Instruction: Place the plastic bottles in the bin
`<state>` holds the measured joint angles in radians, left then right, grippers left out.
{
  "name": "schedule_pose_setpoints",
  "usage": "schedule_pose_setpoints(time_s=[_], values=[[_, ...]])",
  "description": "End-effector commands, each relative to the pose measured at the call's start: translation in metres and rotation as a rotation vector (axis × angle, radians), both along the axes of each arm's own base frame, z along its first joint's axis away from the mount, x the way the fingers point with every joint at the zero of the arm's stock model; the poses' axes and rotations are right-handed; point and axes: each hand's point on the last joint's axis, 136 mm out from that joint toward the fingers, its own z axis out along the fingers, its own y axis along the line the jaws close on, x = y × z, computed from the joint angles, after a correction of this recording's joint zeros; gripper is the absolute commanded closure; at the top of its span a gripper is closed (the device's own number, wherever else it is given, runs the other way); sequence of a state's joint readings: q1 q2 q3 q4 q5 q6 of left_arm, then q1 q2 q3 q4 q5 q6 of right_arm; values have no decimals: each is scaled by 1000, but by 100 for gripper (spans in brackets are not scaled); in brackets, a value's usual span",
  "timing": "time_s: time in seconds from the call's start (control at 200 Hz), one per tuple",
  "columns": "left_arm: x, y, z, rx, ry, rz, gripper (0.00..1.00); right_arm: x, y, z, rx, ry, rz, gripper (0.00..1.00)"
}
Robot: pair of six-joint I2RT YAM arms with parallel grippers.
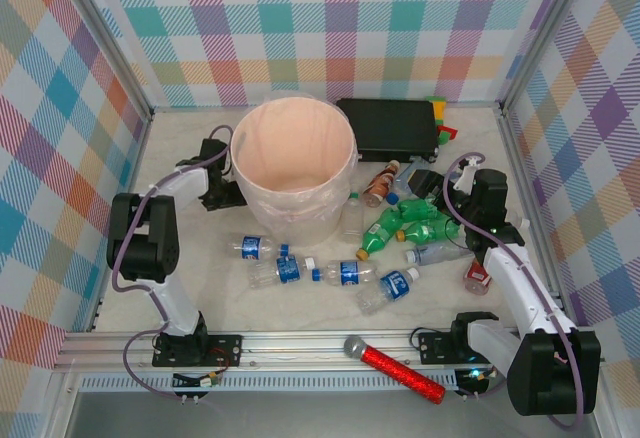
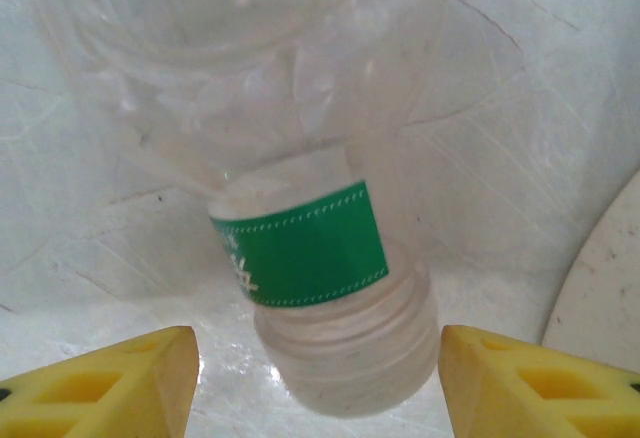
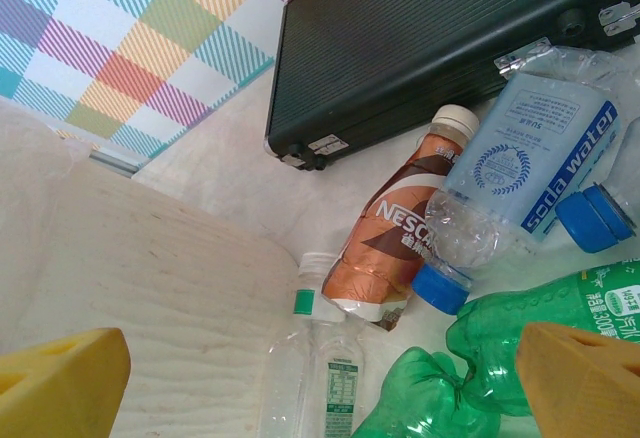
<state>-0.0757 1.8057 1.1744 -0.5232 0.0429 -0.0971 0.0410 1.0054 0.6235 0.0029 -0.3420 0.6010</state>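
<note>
My left fingers (image 2: 110,383) flank the neck of a clear bottle (image 2: 300,248), with a gap on one side, not yet clenched. My right fingers (image 3: 60,383) are released and empty. The bottle lies on the bench (image 2: 520,158) beside the bin (image 1: 300,213). Recommend clamping the stiff ribbed neck, since the thin, crinkled body would likely buckle.

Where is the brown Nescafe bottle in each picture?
Top external: the brown Nescafe bottle lies just right of the bin, below the black case.
Right wrist: the bottle lies mid-picture, its cap pointing up at the black case.
Left wrist: this camera faces a clear bottle with a green band instead.
Shared landmark: the black case.
</note>
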Motion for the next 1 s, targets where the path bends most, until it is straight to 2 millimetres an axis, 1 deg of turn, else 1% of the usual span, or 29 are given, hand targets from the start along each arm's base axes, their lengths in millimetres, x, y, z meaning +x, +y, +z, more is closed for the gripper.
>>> schedule_pose_setpoints(time_s=[0.0,0.095,0.17,0.26,0.31,0.345,0.39,0.44,0.5,0.6,0.725,0.835,0.995], values=[[6,11,-3,28,13,52,36,3,5,10,16,-24,10,1],[10,13,-4,30,13,68,37,3,5,10,14,-24,11,1],[13,14,-4,27,6,79,40,3,6,9,14,-23,13,1],[16,15,-4,26,2,94,49,3,6,10,13,-23,14,1],[16,15,-5,27,0,97,56,3,7,8,12,-20,15,1],[16,16,-4,31,-2,102,60,3,7,9,11,-21,15,1],[16,16,-1,30,-11,103,63,3,7,9,11,-23,16,1],[15,18,4,37,-22,107,64,2,8,9,11,-23,18,1],[15,20,14,45,-45,109,69,2,8,10,10,-25,21,1],[14,23,37,51,-108,131,71,1,10,12,13,-31,28,1],[9,24,75,29,-201,160,71,-1,14,16,27,-55,46,1],[-2,23,116,1,-303,172,71,-4,19,21,38,-84,70,1],[-27,16,184,-50,-459,133,71,-10,27,31,49,-135,110,1]])
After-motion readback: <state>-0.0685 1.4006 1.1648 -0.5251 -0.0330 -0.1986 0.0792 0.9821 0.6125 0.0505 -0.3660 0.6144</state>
